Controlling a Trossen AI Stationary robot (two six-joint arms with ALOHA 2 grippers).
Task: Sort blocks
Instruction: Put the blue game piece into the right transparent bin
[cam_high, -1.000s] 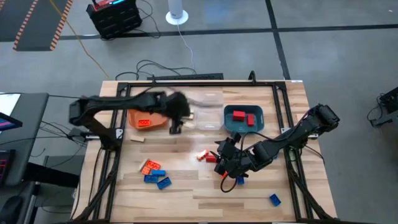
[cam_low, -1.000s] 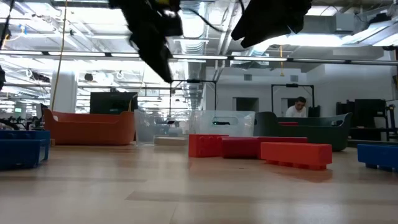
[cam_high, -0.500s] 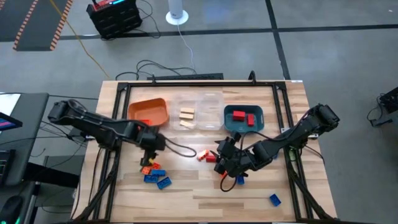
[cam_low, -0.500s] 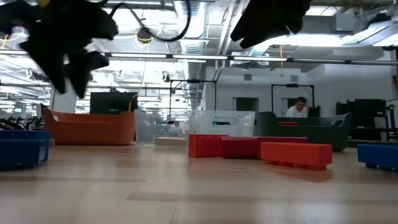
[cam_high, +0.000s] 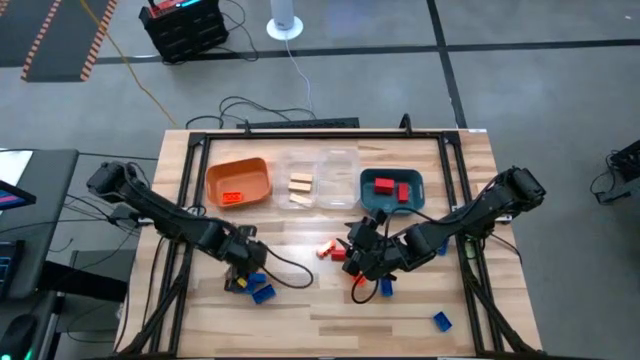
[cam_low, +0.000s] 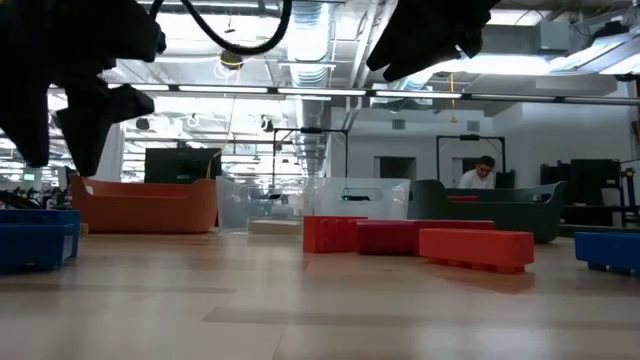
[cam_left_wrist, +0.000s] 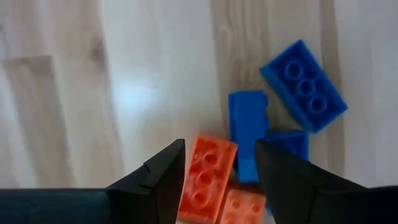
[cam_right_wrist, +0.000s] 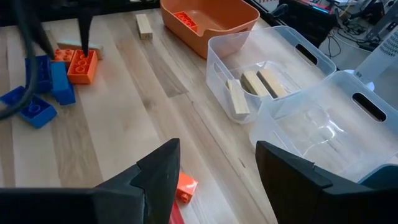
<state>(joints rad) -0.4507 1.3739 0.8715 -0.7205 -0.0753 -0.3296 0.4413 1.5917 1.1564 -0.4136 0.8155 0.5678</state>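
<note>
We are working over the tabletop (cam_high: 330, 300). Our left end effector (cam_left_wrist: 214, 163), away from the orange tray (cam_high: 238, 183) since a second ago, is hanging wide around an orange block (cam_left_wrist: 206, 177) beside blue blocks (cam_left_wrist: 303, 85); pickup comes next. Our right end effector (cam_right_wrist: 214, 163) is waiting wide nearby.

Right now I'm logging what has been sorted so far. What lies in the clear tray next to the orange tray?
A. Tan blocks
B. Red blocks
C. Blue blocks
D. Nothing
A. The right wrist view shows tan blocks inside the clear tray beside the orange tray; the high view shows them there too, while the red ones sit in the teal tray.
</note>
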